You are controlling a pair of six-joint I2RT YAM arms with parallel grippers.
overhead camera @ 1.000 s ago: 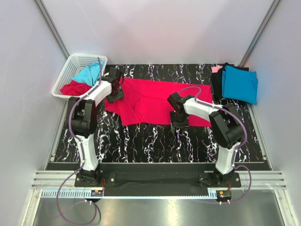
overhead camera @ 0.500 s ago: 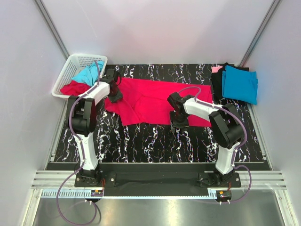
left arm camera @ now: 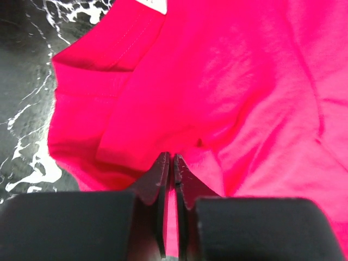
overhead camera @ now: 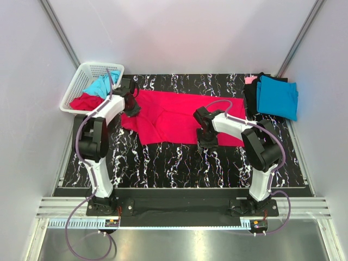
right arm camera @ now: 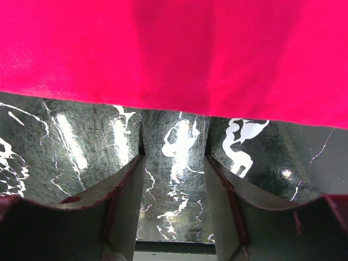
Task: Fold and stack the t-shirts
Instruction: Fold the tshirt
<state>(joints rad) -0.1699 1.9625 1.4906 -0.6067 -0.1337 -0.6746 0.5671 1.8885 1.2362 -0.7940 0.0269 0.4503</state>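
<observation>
Now spread on the black marbled table (overhead camera: 174, 163), the crimson t-shirt (overhead camera: 179, 117) has its left end pinched in the clamped left gripper (left arm camera: 168, 160), while the right gripper (right arm camera: 174, 157) gapes over the near hem, holding nothing. Soft and light, it will likely sag; hems and corners grip best.

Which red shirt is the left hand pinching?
The crimson cloth t-shirt spread on the black table, clamped in the left hand; the other red shirt lies bunched in the white lattice basket.
</observation>
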